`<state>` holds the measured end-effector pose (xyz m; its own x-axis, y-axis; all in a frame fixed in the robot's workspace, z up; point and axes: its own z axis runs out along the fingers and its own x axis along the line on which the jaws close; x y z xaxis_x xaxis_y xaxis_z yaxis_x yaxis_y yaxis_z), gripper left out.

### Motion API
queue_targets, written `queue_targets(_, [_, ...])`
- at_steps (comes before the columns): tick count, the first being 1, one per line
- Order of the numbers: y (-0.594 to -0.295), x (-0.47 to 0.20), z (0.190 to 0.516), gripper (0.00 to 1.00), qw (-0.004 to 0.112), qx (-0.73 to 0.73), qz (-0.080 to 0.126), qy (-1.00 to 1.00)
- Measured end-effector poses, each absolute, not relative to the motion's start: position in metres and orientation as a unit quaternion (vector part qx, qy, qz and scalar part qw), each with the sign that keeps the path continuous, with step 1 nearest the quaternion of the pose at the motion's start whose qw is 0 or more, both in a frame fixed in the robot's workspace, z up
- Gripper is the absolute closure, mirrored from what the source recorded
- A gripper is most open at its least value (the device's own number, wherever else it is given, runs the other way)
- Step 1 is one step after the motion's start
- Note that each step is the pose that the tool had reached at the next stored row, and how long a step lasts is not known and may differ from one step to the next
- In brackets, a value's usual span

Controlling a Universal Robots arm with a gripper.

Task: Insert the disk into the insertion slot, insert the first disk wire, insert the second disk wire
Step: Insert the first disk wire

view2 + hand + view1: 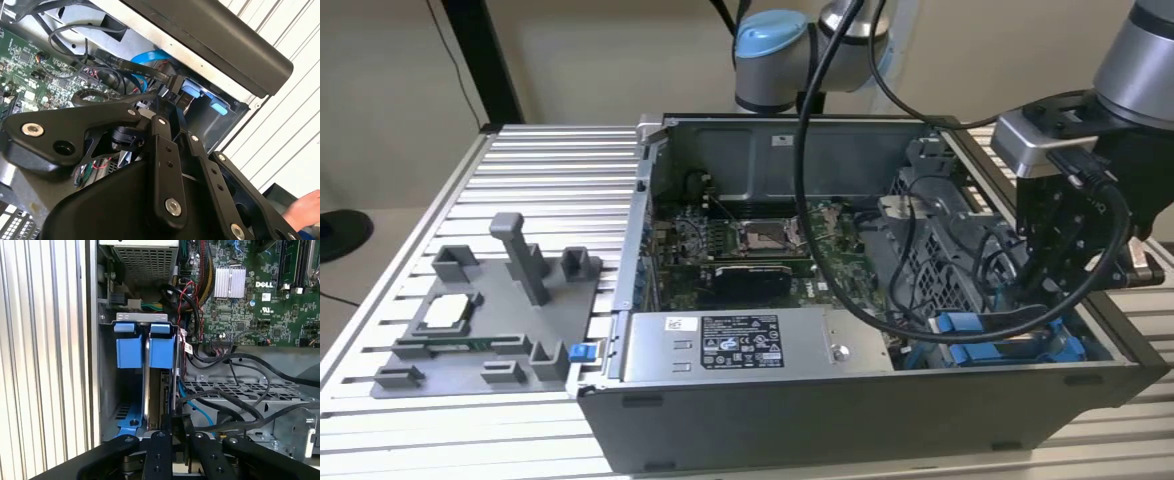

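- Gripper (pixel 1047 288) sits low inside the open computer case (pixel 854 420), in the drive bay corner at the exterior view's right, near the front wall
- Disk (pixel 159 390) stands on edge in the insertion slot (pixel 142 317), clipped in its blue frame (pixel 162 347); looks fully seated, so the first part of the task reads as done
- A second blue frame (pixel 125 347) sits just beside it in the neighbouring bay
- In the second wrist view the fingers (pixel 161 150) are drawn close together, pinching what looks like the connector end of a black disk wire (pixel 150 70), right at the disk's end
- Cannot tell whether the connector is already home in its port; the gripper body hides the joint
- Judged step: plugging in a disk wire; which of the two, I cannot tell
- To do it well: keep the connector square to the port, press straight along the disk's edge, no twisting, modest force, since the plug likely fits one way only
- Loose black cables (pixel 240 410) and a blue data cable (pixel 200 412) crowd the approach; snagging is the risk
- A person's hand (pixel 305 210) shows outside the case, well apart from the gripper
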<state>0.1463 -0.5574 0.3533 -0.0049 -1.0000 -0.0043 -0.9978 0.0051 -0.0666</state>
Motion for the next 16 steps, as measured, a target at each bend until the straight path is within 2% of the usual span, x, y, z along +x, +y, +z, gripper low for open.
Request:
queue_targets(6, [-0.5592, 0.1479, 0.3512, 1.00, 0.011, -0.704, -0.008, 0.710])
queue_targets(13, [-0.5594, 0.1481, 0.3510, 1.00, 0.010, -0.704, -0.008, 0.710])
queue_targets(16, [-0.5594, 0.1490, 0.3508, 1.00, 0.004, -0.704, -0.002, 0.711])
